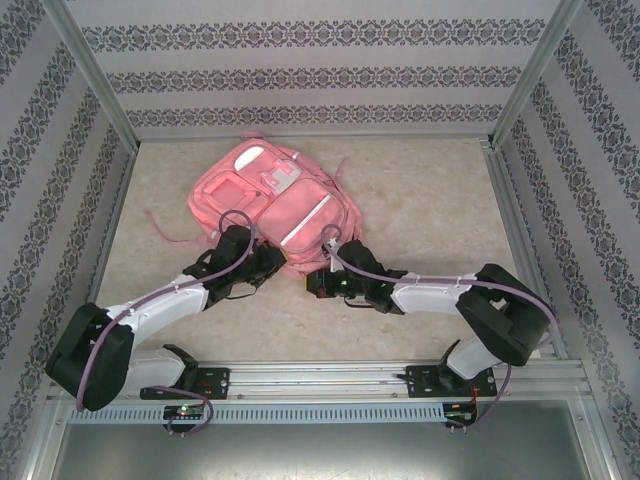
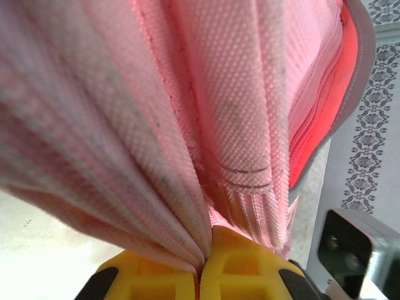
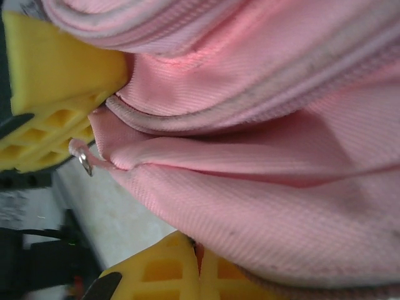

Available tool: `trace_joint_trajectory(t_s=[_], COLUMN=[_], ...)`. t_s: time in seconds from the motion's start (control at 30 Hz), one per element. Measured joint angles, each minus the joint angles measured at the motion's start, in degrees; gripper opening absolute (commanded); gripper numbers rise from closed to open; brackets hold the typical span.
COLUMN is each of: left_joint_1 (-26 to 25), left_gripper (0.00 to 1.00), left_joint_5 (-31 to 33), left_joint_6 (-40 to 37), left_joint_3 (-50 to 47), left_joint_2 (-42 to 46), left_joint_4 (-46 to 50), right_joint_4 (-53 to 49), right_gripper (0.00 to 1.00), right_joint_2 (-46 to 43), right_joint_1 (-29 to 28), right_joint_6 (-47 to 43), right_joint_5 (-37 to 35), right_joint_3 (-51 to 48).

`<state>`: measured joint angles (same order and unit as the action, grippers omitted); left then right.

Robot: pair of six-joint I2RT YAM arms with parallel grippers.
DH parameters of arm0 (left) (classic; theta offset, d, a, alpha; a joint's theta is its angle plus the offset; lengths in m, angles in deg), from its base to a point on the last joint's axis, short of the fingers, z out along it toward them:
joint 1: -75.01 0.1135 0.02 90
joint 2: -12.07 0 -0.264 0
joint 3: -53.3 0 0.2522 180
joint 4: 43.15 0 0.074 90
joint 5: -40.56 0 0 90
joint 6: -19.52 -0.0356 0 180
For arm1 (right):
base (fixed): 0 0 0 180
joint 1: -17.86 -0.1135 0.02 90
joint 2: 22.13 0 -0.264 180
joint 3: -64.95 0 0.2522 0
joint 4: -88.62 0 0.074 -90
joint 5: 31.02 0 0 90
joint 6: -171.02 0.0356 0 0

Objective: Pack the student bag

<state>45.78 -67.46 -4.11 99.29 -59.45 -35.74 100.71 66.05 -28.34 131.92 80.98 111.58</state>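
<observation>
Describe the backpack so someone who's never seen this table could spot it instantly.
Start at the beige tabletop between patterned walls. Near its middle, just beyond the two arms, lies the student bag, a large pink fabric backpack. Unlike the black-and-white arms, it is soft, with a white stripe on front, and the left gripper and right gripper pinch its near edge.

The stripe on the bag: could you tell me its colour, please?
White stripe on the pink bag; clearest in the top view.

The desk (image 1: 430,200) has a pale beige, marble-like top. Walls (image 1: 300,70) with striped ornament wallpaper stand around it, between metal frame posts (image 1: 95,75).
</observation>
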Motion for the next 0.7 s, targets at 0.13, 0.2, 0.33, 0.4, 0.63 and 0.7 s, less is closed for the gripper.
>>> trace_joint_trajectory(t_s=[0.13, 0.2, 0.33, 0.4, 0.63, 0.7], left_joint_1=[-0.09, -0.15, -0.5, -0.74, -1.79, -2.32], left_gripper=[0.0, 0.0, 0.0, 0.0, 0.0, 0.0], left_joint_5=[0.09, 0.11, 0.26, 0.26, 1.42, 2.47], left_joint_6=[1.29, 1.66, 1.86, 1.86, 1.88, 1.88], left_joint_3=[-0.98, -1.22, -1.27, -1.25, -0.63, 0.11], left_joint_2=[-0.11, -0.11, -0.11, 0.04, 2.27, 2.6], left_joint_4=[-1.77, -1.99, -2.1, -2.23, -0.44, 0.76], right_joint_4=[7.91, 8.28, 3.43, 0.74, -13.7, -19.37], right_gripper=[0.0, 0.0, 0.02, 0.03, 0.2, 0.2], right_joint_2=[2.6, 2.84, 0.04, -3.06, -12.22, -13.79], right_joint_1=[1.11, 1.22, 1.11, 1.03, 1.2, 1.18], right_joint_6=[7.61, 8.24, 5.55, 3.87, -2.32, -4.55], right_joint_5=[3.93, 4.61, 2.47, 0.07, -10.12, -13.55], right_joint_3=[-2.47, -2.64, -2.69, -3.45, -4.87, -4.87])
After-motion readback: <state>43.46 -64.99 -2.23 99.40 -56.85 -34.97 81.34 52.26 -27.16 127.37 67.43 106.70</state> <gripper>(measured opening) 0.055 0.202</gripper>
